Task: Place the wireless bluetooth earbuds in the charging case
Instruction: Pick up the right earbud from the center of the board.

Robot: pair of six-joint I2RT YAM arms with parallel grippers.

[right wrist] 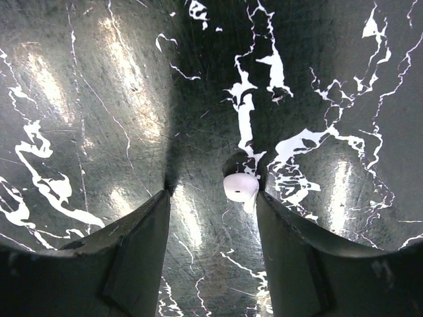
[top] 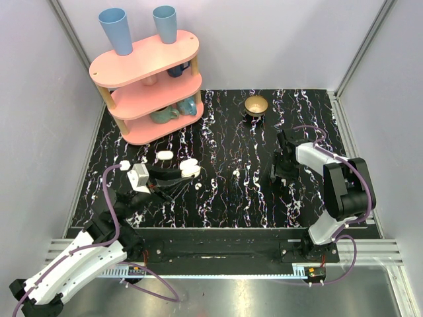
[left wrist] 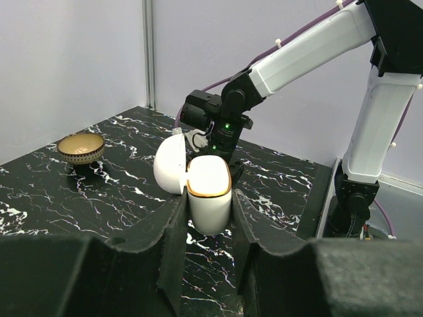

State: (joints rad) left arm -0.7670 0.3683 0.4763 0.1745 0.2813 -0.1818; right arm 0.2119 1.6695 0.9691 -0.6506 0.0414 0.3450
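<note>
Left tool (left wrist: 208, 201) clamps the glossy white hinged charging case (left wrist: 210, 181), its inside hard to make out. Right tool (right wrist: 211, 208), open, straddles a tiny white plastic earbud (right wrist: 240, 187), its stem indistinct.

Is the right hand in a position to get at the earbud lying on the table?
Probably yes. The earbud lies on the table between the open fingers of the right hand, close beside one of them, with nothing covering it.

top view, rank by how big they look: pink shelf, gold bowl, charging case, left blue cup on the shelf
1. pink shelf
2. left blue cup
3 and 4. gold bowl and charging case: these look nearly alike here, so their order is unsure.
</note>
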